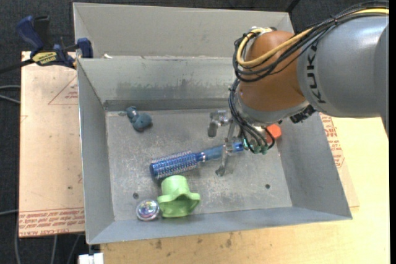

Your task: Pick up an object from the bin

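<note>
Two fingers [216, 125] of the gripper [219, 146] are seen spread wide, one on either side of the handle end of a blue hairbrush [176, 164], which lies flat near the middle of the bin [93, 145]. Whether they touch the handle cannot be made out. The gripper's body is largely hidden by the orange wrist cover [272, 74]. A green cup-like thing [176, 196] lies just beside the bristles, with a shiny silver ball [147, 211] next to it. A small blue-grey lump [140, 120] lies apart near the back wall. An orange-red scrap [273, 131] under the wrist is half hidden and cannot be identified.
</note>
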Controlling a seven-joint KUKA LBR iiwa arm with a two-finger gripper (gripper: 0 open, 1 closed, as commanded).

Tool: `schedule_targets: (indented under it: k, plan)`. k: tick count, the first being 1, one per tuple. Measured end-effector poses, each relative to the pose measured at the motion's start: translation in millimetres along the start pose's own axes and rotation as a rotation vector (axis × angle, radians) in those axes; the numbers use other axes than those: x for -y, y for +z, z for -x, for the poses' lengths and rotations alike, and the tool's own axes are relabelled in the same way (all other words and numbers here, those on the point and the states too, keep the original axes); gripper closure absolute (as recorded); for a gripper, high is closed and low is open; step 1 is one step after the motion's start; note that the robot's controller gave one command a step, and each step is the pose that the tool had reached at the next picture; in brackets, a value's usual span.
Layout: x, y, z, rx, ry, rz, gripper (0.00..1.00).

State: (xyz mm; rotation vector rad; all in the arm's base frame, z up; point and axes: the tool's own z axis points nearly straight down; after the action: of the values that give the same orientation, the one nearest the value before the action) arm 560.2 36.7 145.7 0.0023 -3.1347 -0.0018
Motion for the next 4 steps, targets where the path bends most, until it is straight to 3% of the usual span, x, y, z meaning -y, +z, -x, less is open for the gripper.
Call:
schedule_targets:
  k: [1,4]
  plan:
    - [-12.4,80.3,19.7,0.003,-0.057,0.000,0.00]
    - [-13.4,79.0,21.7,0.008,-0.053,0.000,0.00]
